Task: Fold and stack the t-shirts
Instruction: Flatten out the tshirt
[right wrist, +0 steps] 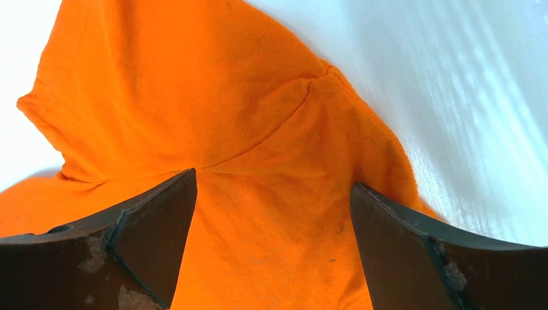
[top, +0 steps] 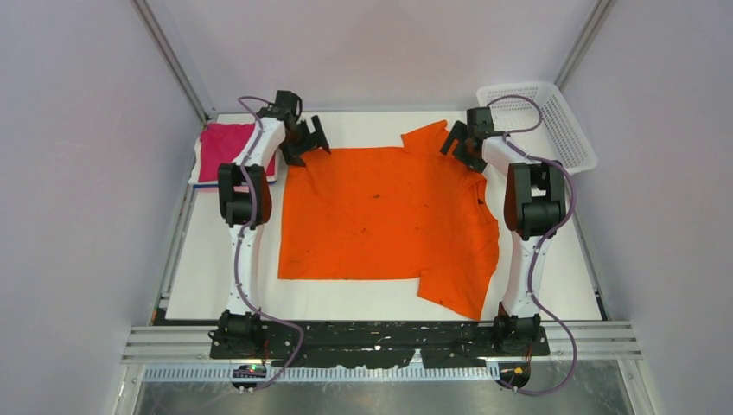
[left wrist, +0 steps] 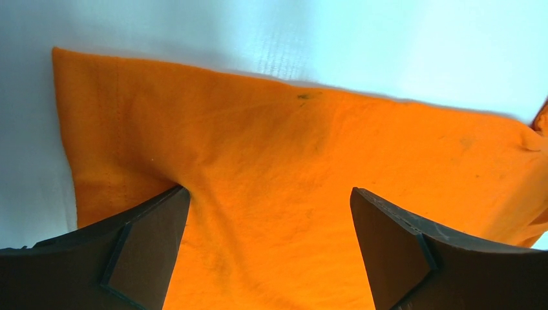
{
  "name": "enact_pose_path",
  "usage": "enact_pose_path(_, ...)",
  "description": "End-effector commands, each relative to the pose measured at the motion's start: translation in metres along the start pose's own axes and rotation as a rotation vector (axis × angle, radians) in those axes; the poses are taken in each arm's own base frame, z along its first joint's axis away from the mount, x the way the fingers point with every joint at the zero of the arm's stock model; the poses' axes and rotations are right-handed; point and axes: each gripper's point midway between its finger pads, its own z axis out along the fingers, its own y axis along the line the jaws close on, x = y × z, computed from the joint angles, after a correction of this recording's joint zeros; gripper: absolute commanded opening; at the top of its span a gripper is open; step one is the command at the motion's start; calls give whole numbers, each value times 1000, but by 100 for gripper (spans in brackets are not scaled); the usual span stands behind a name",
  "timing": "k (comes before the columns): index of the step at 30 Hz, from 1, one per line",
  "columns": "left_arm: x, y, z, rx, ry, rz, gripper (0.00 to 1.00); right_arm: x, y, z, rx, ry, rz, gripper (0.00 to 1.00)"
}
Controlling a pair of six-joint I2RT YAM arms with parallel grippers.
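Note:
A bright orange t-shirt [top: 385, 216] lies spread flat in the middle of the white table, one sleeve at the far right and one at the near right. My left gripper [top: 307, 143] is open over its far left corner; in the left wrist view the cloth [left wrist: 271, 168] lies between and below the spread fingers [left wrist: 145, 248]. My right gripper [top: 458, 143] is open over the far right shoulder, by the sleeve seam [right wrist: 258, 139], with the fingers [right wrist: 155, 226] apart. A folded magenta-pink t-shirt [top: 226, 149] lies at the far left on white and blue cloth.
A white plastic lattice basket [top: 540, 121] stands at the far right corner, just behind the right arm. The table's edges [top: 177, 259] meet grey enclosure walls on the left, right and back. Bare white table [top: 346, 303] shows along the near side.

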Motion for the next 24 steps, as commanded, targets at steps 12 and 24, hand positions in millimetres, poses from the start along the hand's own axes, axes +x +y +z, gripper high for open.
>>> enact_pose_path(12,-7,-93,-194,138,-336,269,99,-35,102,-111,-451,-119,-242,96)
enact_pose_path(24,203,37,-213,-78,-306,160,100,36,30,-208,-372,-241,-174,95)
